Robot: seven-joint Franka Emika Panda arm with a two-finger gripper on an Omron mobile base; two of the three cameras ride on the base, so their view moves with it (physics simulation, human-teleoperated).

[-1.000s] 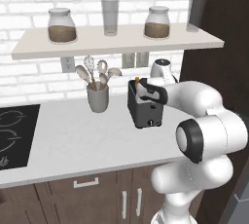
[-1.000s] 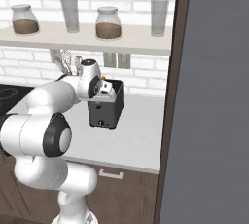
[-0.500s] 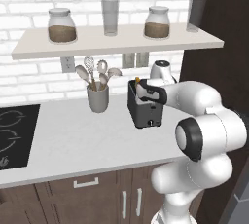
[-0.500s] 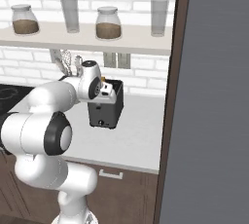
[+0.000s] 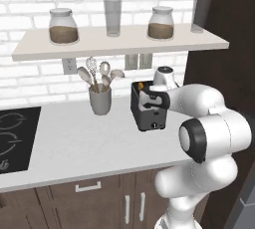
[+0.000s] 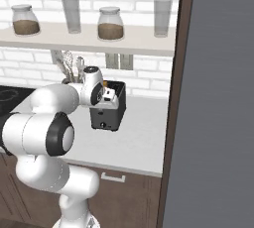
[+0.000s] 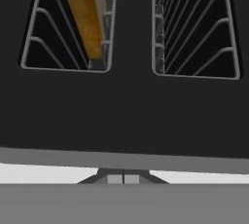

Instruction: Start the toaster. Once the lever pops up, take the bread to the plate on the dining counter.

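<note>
The dark toaster [image 5: 149,112] [image 6: 108,114] stands on the white worktop under the shelf. In the hand view its top [image 7: 127,116] lies right below me with two grilled slots. The bread [image 7: 85,14], golden-brown, stands sunk in the left slot, while the right slot holds nothing. My gripper [image 5: 149,96] [image 6: 106,96] [image 7: 123,177] hangs just over the toaster's front edge, fingertips shut together on nothing. The plate and the dining counter are out of view.
A grey utensil cup [image 5: 100,101] with spoons stands left of the toaster. The wall shelf [image 5: 119,41] carries jars and glasses above it. A black hob [image 5: 12,138] lies far left. A tall dark panel [image 6: 218,98] closes off the right.
</note>
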